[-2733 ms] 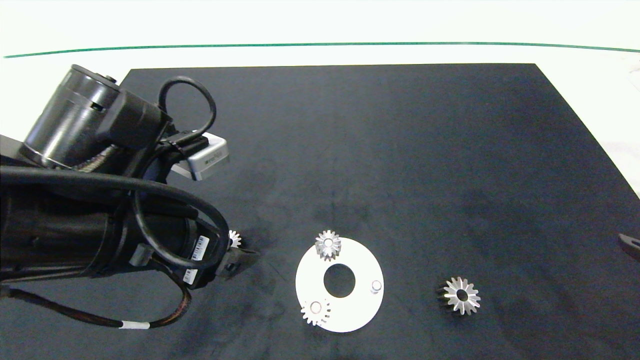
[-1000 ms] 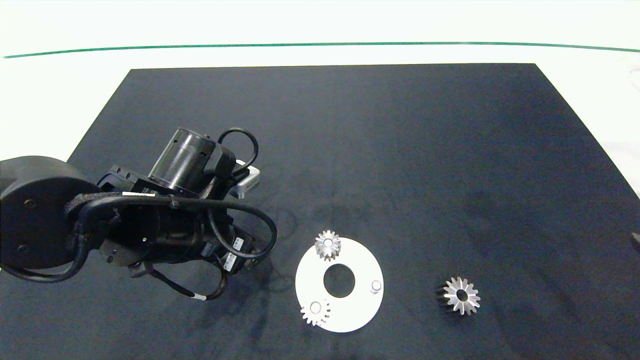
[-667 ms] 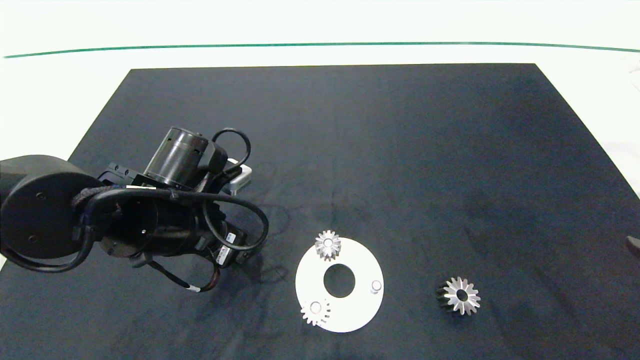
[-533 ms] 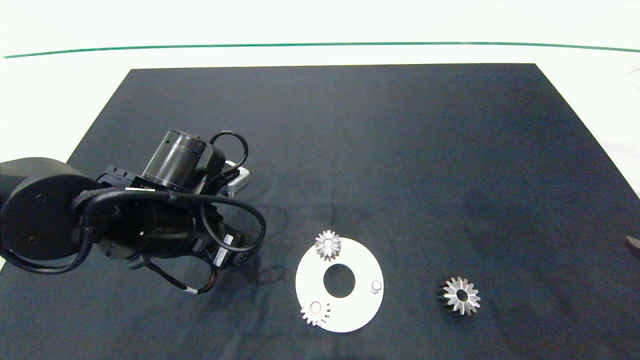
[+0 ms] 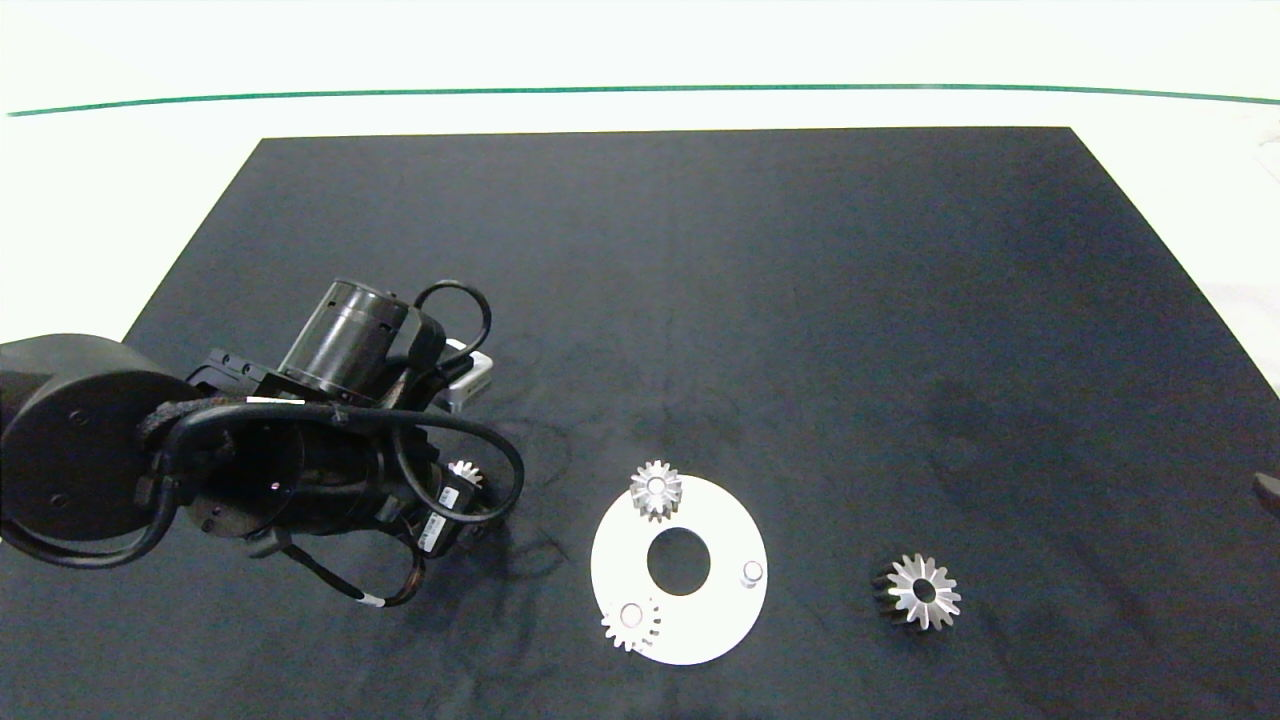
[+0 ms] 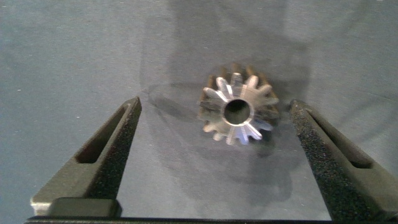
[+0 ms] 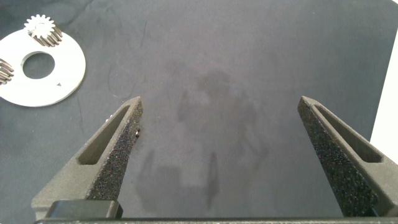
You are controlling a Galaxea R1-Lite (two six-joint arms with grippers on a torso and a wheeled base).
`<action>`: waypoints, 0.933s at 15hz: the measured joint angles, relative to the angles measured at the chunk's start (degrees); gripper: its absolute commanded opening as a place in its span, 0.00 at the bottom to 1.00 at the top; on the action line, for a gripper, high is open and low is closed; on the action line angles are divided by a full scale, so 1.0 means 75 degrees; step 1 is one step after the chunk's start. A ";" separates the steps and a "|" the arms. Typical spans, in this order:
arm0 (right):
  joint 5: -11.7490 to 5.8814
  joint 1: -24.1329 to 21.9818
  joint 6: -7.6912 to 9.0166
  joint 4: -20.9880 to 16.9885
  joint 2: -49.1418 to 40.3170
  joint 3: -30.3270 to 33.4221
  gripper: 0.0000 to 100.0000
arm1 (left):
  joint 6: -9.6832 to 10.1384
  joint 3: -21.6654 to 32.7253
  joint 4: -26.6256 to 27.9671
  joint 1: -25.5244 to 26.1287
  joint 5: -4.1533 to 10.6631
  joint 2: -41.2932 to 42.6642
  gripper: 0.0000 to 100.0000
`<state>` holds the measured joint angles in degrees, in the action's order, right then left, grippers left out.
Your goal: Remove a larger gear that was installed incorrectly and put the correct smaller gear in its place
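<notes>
Handling the smaller gear calls for a firm, square pinch: you should judge it solid metal, dense for its bulk, fully stiff and not fragile, yet smooth enough on its tooth tips to skid out of a slanted grip. Take it across its toothed rim, one finger on each side with the bore centred between them, rather than by the flat top face.

The gear is silver with short teeth, a round centre bore and a dark underside. It lies flat on the black mat covering the worktop, to the left of the white ring plate and apart from it. In the head view it shows only as a small bright spot beside the left arm.

The left tool stands wide open around this gear and grips nothing; the gear sits nearer one finger than the other, touching neither. You may want to centre it before closing.

The larger gear, with long pointed star-like teeth, lies on the mat to the right of the plate, already off it. Two small gears sit on the plate, and one bare peg stands free on its right side, the likely seat.

The right tool is also wide open and empty, parked over bare mat at the right edge.
</notes>
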<state>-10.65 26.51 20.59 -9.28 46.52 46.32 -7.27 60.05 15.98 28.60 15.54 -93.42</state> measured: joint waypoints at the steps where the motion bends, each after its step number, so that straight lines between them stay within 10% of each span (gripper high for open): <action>1: 0.0007 0.0000 0.0003 0.0000 -0.0003 0.0000 1.00 | 0.0010 -0.0007 0.0000 0.0020 -0.0033 0.0000 0.92; 4: 0.0062 0.0000 0.0000 0.0007 -0.0015 0.0000 1.00 | 0.0013 0.0005 0.0003 0.0049 -0.0624 -0.0003 0.86; 14: 0.0068 0.0000 0.0000 0.0013 -0.0070 0.0015 1.00 | -0.0011 0.0042 -0.0163 0.0041 -0.0644 -0.0050 0.66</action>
<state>-10.14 26.51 20.59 -9.18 46.00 46.43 -7.35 60.37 14.76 28.90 10.72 -93.79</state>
